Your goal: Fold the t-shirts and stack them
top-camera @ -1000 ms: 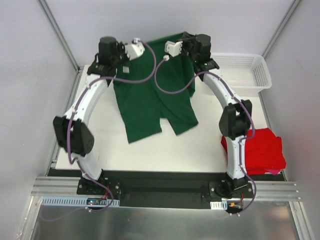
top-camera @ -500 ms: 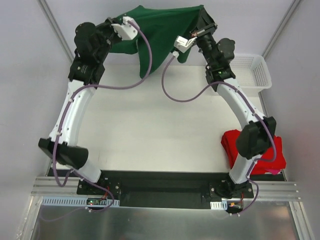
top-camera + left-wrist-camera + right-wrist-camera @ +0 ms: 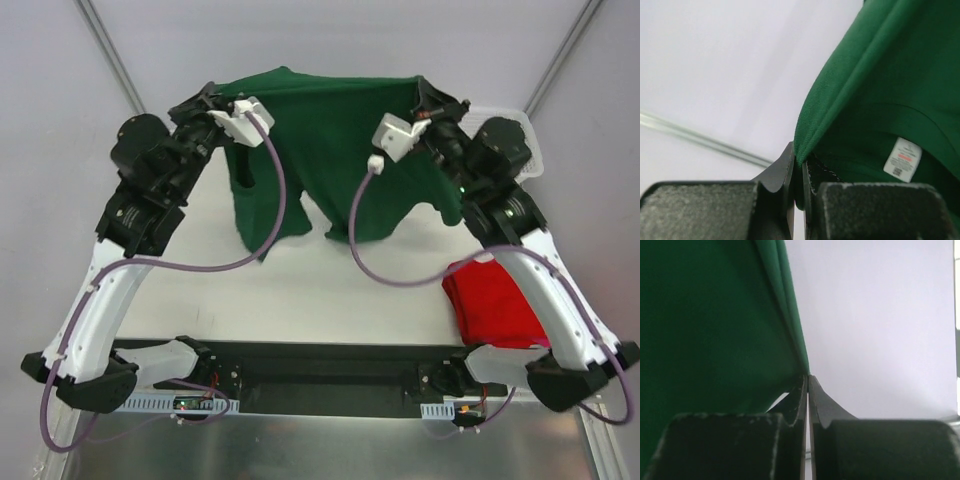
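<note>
The dark green t-shirt (image 3: 330, 140) hangs in the air, spread between both grippers above the back of the table. My left gripper (image 3: 207, 96) is shut on its upper left edge (image 3: 812, 125), the cloth pinched between the jaws; a white label (image 3: 902, 159) shows inside. My right gripper (image 3: 428, 90) is shut on the upper right edge (image 3: 785, 315). The shirt's lower hem dangles over the white table (image 3: 300, 290). The red t-shirt (image 3: 495, 305) lies folded at the table's right front, partly hidden by my right arm.
A white mesh basket (image 3: 530, 140) stands at the back right, mostly behind my right arm. Grey walls with metal posts close in the sides and back. Purple cables loop from both wrists in front of the hanging shirt.
Both arms lifted the green shirt off the table, swung it up toward the back, then drew it nearer and spread it wider. It now hangs full length.
</note>
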Available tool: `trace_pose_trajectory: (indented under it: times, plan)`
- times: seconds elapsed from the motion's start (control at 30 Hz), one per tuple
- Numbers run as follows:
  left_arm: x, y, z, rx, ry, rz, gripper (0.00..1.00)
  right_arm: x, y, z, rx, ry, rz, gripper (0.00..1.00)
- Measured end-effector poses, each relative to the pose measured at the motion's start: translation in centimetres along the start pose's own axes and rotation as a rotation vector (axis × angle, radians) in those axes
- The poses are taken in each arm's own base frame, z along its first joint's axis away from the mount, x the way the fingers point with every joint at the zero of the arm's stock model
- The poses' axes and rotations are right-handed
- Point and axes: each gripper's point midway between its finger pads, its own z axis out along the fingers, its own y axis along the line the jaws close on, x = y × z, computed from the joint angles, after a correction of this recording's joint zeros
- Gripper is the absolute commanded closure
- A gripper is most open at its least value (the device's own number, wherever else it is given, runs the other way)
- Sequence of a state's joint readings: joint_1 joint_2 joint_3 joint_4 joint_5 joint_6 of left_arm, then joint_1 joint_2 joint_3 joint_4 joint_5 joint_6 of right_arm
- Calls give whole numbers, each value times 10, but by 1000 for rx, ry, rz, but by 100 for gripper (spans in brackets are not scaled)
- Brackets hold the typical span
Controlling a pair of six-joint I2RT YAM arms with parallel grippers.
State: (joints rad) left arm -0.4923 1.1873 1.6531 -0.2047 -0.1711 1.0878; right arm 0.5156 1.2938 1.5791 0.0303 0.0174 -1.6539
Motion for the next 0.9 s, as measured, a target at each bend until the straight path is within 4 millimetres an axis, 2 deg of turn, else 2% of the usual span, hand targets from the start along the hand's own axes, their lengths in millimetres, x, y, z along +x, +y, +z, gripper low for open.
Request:
trace_pose_trajectory:
  times: [0.07,0.13,0.2,0.27,0.33,0.37,0.43,0.5,0.53,0.6,0.7,0.73,0.8,0.9]
  plan:
    - [-1,15,-16,-32,3,23,100,-22,2,-29,-48,-64,21,99]
    - [-6,30,-32,-61,-10,53,100,-36,8,-52,-95,-121,26,99]
    - [-14,44,-43,-78,-29,89,100,-41,22,-60,-148,-151,27,99]
    - [-21,58,-51,-93,-39,130,100,-44,39,-60,-191,-175,28,99]
    - [-27,71,-53,-100,-39,169,100,-45,72,-49,-264,-196,21,99]
    - [-28,79,-53,-116,-27,190,100,-39,86,-46,-297,-170,16,99]
    - [-26,117,-60,-217,40,223,100,-6,132,-44,-399,-55,4,99]
    - [-29,152,-72,-320,74,251,100,22,178,-44,-513,37,-2,84]
    - [-36,167,-77,-359,63,265,100,30,199,-44,-567,64,-1,7]
    - [-48,186,-84,-415,40,291,100,35,228,-43,-643,95,18,4]
    - [-65,212,-87,-493,4,321,100,40,248,-39,-682,128,40,4]
    - [-71,218,-84,-515,-11,329,100,41,249,-37,-678,137,45,4]
    - [-76,216,-73,-514,-32,341,99,42,242,-32,-653,149,51,4]
    - [-77,194,-46,-450,-52,347,98,45,223,-23,-586,161,45,4]
